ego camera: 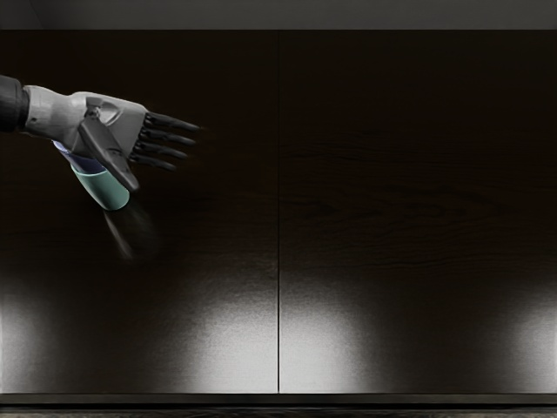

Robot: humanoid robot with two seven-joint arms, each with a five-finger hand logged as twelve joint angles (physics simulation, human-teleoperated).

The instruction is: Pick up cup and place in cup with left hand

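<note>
1. So the grey-and-black robotic left hand point(113, 117) has let go, as far as I can see; fingers out long and loosely fanned, nothing in the grip; I'd call this the backing-off step, with the job close to done.

2. The blue-purple, smooth plastic-looking cup point(79, 158) is below the wrist and palm, on the thumb side; its lower part looks to be sitting inside the teal-green, rounded plastic-looking cup point(103, 188), which is by the thumb tip; how deep it's seated I can't tell, the hand covers too much.

3. Watch the long dark grey thumb point(109, 152) imo; it crosses in front of both cups from this angle, and I can't tell if it's touching; swing it outward, away from the walls, before the palm goes anywhere.

4. Then lift off slow and straight; dragging sideways or curling those fingers early could hook a rim and tip the pair over on the dark, wood-grained table point(392, 209).

5. The pair leans in this view, but that might just be the camera slant; once the hand's clear, check the rims sit level; if the inner one's crooked, a light press from above beats regrabbing, I reckon.
</note>
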